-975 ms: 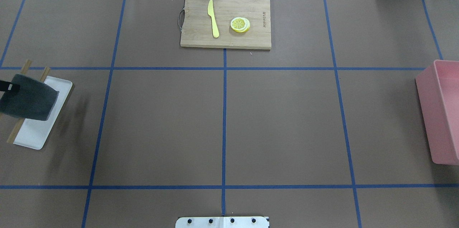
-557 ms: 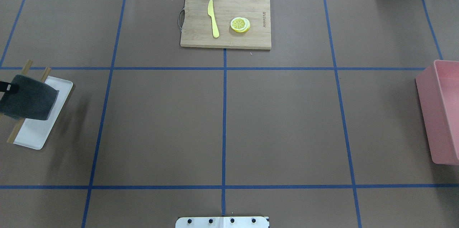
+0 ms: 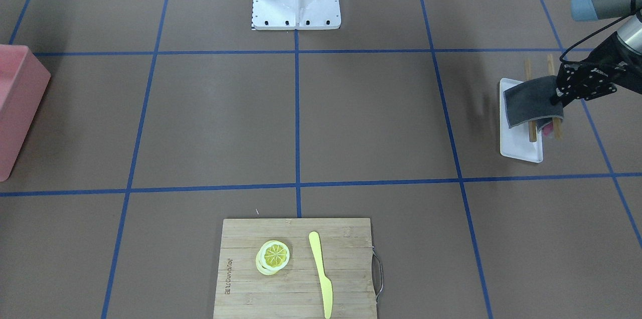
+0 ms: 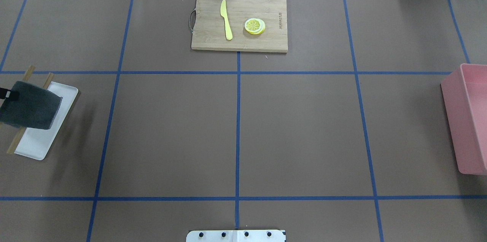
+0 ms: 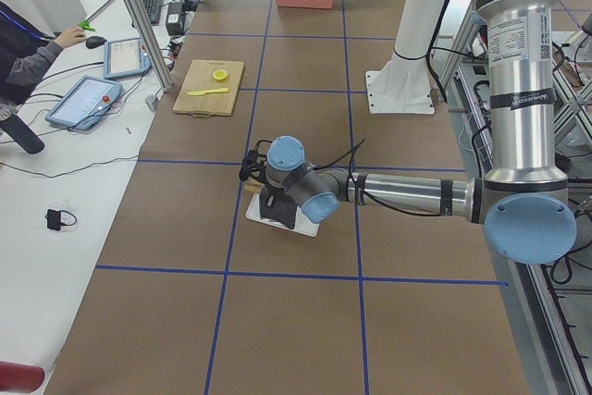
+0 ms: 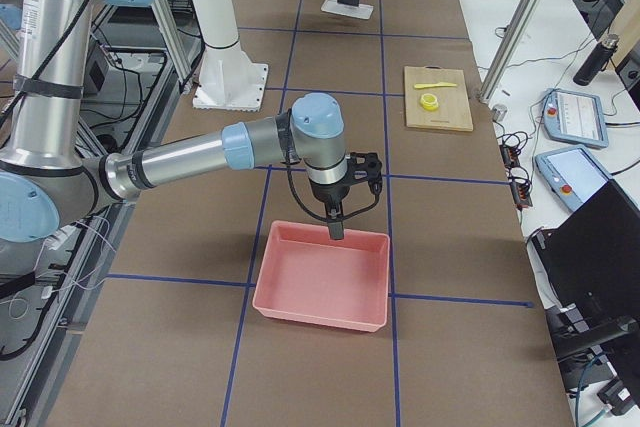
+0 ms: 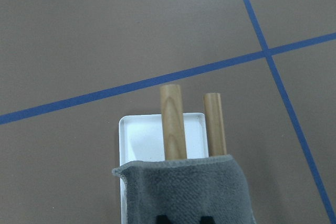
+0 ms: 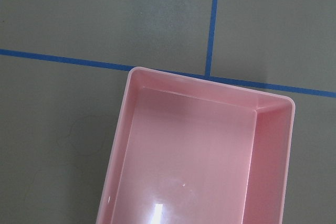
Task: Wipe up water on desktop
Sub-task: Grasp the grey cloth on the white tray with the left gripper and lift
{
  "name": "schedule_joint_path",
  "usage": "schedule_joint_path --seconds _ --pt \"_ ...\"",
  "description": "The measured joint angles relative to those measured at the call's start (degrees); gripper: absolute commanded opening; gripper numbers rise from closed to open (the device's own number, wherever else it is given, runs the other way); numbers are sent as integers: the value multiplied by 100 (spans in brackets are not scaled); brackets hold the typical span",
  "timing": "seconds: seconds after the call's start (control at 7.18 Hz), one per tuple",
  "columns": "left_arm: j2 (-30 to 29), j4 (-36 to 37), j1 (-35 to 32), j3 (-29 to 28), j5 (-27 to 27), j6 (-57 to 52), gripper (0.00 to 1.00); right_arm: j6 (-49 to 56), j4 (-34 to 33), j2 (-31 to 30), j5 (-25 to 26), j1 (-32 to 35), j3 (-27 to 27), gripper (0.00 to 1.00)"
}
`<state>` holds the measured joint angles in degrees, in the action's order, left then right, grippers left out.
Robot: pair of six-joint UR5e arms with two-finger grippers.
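Note:
The brown desktop [image 4: 171, 128] with blue tape lines shows no plain pool of water; a faint curved mark [image 8: 79, 136] lies beside the pink bin. My left gripper [image 3: 555, 96] is shut on a grey cloth [image 3: 529, 101], which hangs over a small white tray [image 3: 521, 151] at the table's left end. The cloth also shows in the overhead view [image 4: 30, 105] and in the left wrist view [image 7: 184, 195]. My right gripper [image 6: 336, 223] hovers over the pink bin [image 6: 322, 277]; I cannot tell whether it is open or shut.
Two wooden sticks [image 7: 172, 121] lie across the white tray [image 7: 139, 137] under the cloth. A bamboo cutting board [image 4: 239, 21] with a yellow knife [image 4: 226, 19] and lemon slices [image 4: 255, 26] sits at the far middle. The pink bin [image 4: 466, 120] stands at the right edge.
The left gripper and the grey cloth have barely moved. Nothing else has moved.

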<state>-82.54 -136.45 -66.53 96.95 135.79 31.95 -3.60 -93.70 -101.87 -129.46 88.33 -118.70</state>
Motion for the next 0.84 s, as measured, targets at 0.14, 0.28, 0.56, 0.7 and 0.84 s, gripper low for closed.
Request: schedule_joint_path --seconds 0.14,0.28,0.56,0.7,0.84 --pt "2 4 -29 8 17 -3 0 0 1 1 0 0 -2 100" --pt "0 17 -89 16 23 -4 0 0 -1 1 0 0 -3 100" --pt "-6 46 -284 17 26 -16 0 0 -7 1 0 0 -4 100" --pt "-8 50 -338 20 26 -19 0 0 -6 1 0 0 -4 100" --pt "-8 50 -385 30 28 -15 0 0 -2 1 0 0 -4 100"
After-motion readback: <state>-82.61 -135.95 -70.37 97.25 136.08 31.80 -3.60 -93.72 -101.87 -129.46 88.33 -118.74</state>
